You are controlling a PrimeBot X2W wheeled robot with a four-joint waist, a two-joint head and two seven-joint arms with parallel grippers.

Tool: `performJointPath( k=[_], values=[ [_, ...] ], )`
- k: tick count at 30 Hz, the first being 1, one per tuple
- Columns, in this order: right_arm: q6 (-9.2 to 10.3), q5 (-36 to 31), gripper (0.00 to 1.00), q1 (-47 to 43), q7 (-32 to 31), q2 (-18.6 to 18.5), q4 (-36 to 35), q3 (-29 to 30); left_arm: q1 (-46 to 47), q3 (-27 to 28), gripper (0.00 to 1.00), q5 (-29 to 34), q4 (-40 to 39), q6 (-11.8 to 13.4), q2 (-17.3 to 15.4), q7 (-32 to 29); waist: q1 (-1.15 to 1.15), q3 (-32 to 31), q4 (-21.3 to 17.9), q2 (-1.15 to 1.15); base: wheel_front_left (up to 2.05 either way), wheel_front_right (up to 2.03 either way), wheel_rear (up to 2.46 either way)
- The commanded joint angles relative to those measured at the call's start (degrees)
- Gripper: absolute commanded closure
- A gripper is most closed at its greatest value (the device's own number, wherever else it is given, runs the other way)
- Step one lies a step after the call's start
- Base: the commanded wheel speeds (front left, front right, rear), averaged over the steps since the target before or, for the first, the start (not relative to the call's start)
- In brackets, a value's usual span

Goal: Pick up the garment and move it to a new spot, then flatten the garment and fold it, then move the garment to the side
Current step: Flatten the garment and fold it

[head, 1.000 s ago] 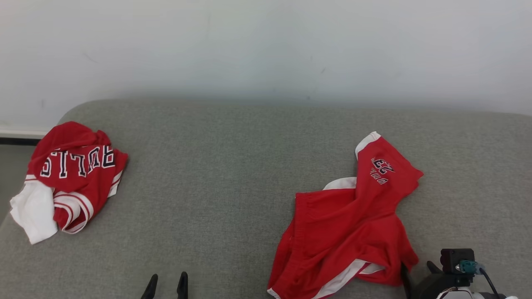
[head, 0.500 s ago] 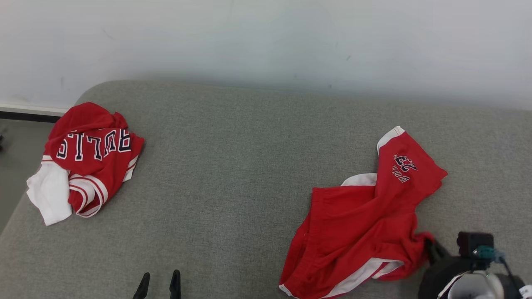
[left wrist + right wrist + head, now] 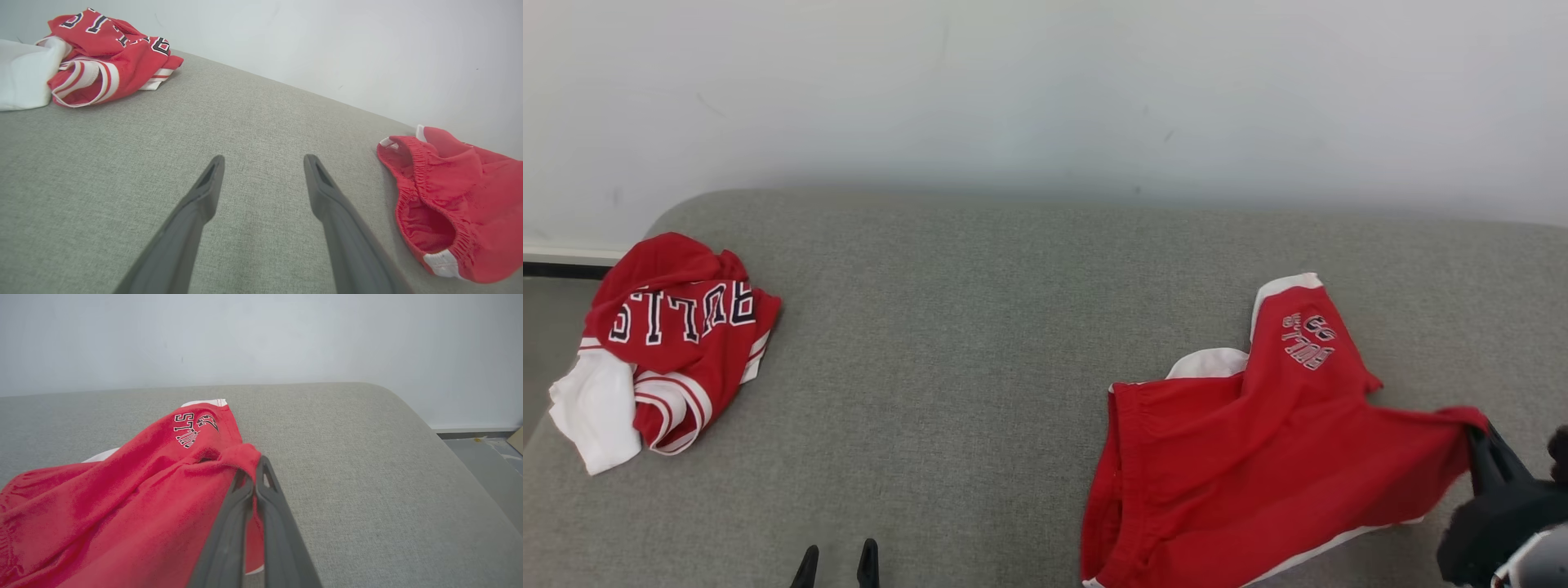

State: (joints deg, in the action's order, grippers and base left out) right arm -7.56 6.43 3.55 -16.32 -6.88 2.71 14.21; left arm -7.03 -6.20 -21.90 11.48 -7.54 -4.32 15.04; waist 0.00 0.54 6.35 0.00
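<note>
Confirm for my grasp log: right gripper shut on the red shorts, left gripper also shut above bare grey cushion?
No. The left gripper is open: the left wrist view shows its fingers spread above the bare grey cushion. The right gripper is indeed shut on the red shorts.

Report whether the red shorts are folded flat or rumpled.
Rumpled, not folded: the shorts lie creased, one corner pinched by the right gripper.
</note>
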Motion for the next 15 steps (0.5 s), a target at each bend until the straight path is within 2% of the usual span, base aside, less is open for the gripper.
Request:
performJointPath(
  k=[1, 3, 7, 8, 9, 15],
  values=[
    [0.15, -0.59, 1.0, -1.38, -0.89, 0.35, -0.8, 1.13, -0.51, 0.01, 0.0, -0.56, -0.05, 0.11, 0.18, 0.21, 0.0, -0.1, -0.41, 0.0, 0.0, 0.0, 0.0],
    [0.15, -0.73, 1.0, -2.21, -2.31, 0.95, -1.1, 2.74, -0.35, -0.08, 0.0, -0.62, -0.09, 0.11, 0.26, 0.21, 0.0, 0.04, -0.74, 0.0, 0.0, 0.0, 0.0],
    [0.14, -1.21, 1.0, -1.5, -1.79, 1.41, 2.57, 4.02, 0.36, -0.44, 0.0, -0.63, -0.23, 0.1, 0.24, 0.21, 0.0, 0.57, -1.18, 0.0, 0.0, 0.0, 0.0],
    [0.14, -1.22, 0.75, -0.72, -1.04, 1.36, 3.67, 3.92, 0.52, -0.5, 0.0, -0.63, -0.28, 0.1, 0.22, 0.21, 0.0, 0.72, -1.26, 0.0, 0.0, 0.0, 0.0],
    [0.14, -1.11, 1.0, 0.73, 0.65, 0.81, 6.54, 3.13, 0.71, -0.68, 0.0, -0.66, -0.28, 0.1, 0.03, 0.21, 0.0, 0.94, -1.4, 0.0, 0.0, 0.0, 0.0],
    [0.14, -1.6, 1.0, 7.78, 3.42, -1.49, 15.79, -0.29, 1.3, -1.87, 0.0, -0.74, 0.09, 0.1, -0.5, 0.21, 0.0, 1.38, -0.77, 0.0, 0.0, 0.0, 0.0]
  ],
)
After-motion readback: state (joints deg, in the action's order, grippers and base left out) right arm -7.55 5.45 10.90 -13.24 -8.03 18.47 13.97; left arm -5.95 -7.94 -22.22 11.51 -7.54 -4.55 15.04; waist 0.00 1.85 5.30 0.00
